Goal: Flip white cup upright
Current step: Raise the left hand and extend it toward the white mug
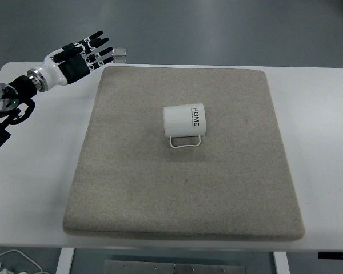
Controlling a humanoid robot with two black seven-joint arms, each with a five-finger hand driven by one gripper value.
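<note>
— White cup, where does it lie?
— On its side near the middle of the beige mat, the printed word HOME facing up; its thin handle rests on the mat on the near side

— Room around it?
— Bare mat on all sides, every mat edge well away; the white table shows past each border

— The left hand?
— By the mat's far left corner, fingers spread and holding nothing, well apart from the cup
</note>
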